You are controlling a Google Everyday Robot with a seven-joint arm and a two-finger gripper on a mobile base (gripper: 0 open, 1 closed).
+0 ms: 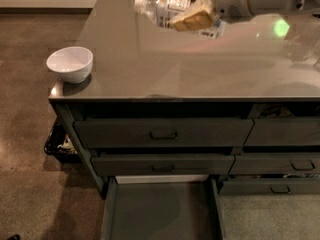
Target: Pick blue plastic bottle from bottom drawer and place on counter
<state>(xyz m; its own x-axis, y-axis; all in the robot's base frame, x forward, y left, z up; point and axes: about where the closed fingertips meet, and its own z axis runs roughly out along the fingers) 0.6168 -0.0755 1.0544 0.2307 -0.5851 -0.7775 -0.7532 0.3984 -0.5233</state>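
The blue plastic bottle (162, 9), clear with a white cap pointing left and a white label, lies sideways in my gripper (192, 11), held above the back of the counter (165, 64). The gripper is shut on the bottle's right half, with its tan fingers (195, 18) wrapped around it. The white arm reaches in from the upper right. The bottom drawer (162, 211) is pulled open below the left stack, and its flat dark inside holds nothing.
A white bowl (70, 64) sits at the counter's front left corner. Two handled drawers (162, 133) are closed above the open one. More drawers stand to the right (282, 134). A dark basket (59, 144) sits on the floor to the left.
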